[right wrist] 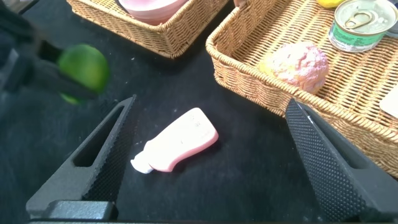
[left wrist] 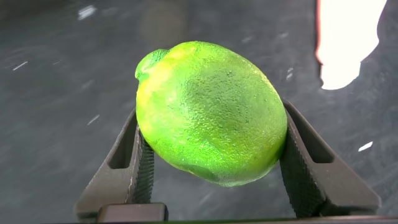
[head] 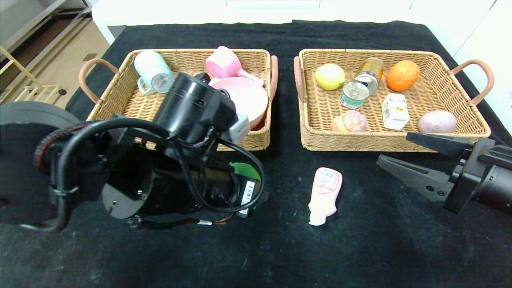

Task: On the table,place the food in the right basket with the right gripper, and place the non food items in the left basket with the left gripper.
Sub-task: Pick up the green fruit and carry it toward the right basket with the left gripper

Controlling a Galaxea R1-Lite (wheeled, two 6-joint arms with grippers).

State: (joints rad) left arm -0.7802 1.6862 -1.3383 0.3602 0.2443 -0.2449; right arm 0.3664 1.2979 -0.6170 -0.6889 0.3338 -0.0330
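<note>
1. Left pincer (left wrist: 211, 180) pinches a lime (left wrist: 211, 112) between both jaws, held clear above the bench (head: 280, 248).
2. The lime is food, yet it sits in the left pincer; I judge it belongs in the right basket (head: 394, 140), well off to that pincer's right, past the bottle.
3. Right pincer (head: 394, 154) hangs spread wide and empty, just before the right basket's near wall.
4. Pink bottle (head: 325, 195) lies flat between the two pincers, nearer the right one, cap end towards me.
</note>
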